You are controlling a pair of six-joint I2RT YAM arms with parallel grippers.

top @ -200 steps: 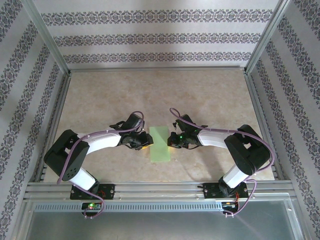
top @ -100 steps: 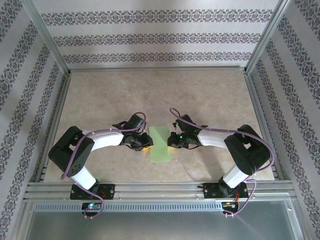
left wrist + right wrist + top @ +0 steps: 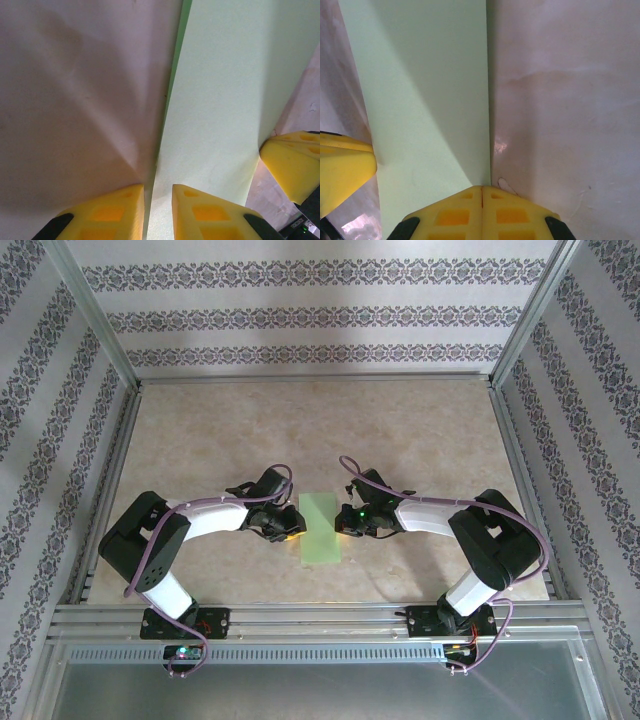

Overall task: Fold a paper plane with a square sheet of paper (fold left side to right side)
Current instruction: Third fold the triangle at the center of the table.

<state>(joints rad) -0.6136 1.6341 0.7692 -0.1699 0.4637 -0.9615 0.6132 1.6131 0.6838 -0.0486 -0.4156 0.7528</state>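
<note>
Square sheet of paper (image 3: 320, 528), already doubled into a narrow light green strip, lies flat on the counter (image 3: 320, 430) between the left arm (image 3: 215, 518) and right arm (image 3: 430, 515).

From the left wrist, the left jaws stand slightly apart, straddling the paper's (image 3: 225, 100) left edge without clearly pinching it.

From the right wrist, the right jaws are shut, their tip meeting the paper's (image 3: 430, 90) right edge.

Risk: with so little of that edge pinned, a left-side pinch or lift could drag the strip, leaving a skewed crease.
</note>
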